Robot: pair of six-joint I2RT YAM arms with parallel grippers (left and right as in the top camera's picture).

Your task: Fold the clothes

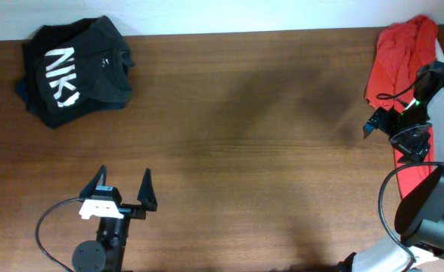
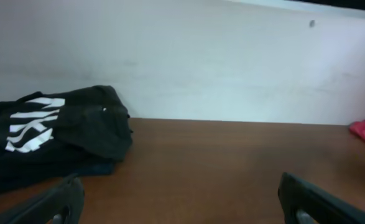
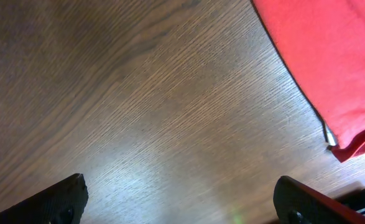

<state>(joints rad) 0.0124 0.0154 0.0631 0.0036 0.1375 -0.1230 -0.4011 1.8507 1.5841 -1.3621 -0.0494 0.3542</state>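
Left tool [image 1: 123,181]: sitting at near edge, jaws standing wide apart, gripping nothing; well apart from every garment.
Right tool [image 1: 376,121]: hanging over bare wood at right side, jaws spread, nothing between them; red cloth lying just beside it.
Worktop [image 1: 244,151]: brown wood, showing bare btwn the two garments.
Red shirt [image 1: 403,57]: lying crumpled at far right corner, running down right edge under right arm; looking unfolded.
Black T-shirt [image 1: 74,72]: lying bunched at far left corner, white lettering facing up; darker layer is showing beneath in left wrist view, can't tell if separate item.
Risk 1: right tool may pinch one layer only, so red shirt would drag in a heap, not spread.
Risk 2: red cloth is lying under right arm; arm may be snagging it and pulling it off the edge.
Containers: none showing, so no contents to rpt.
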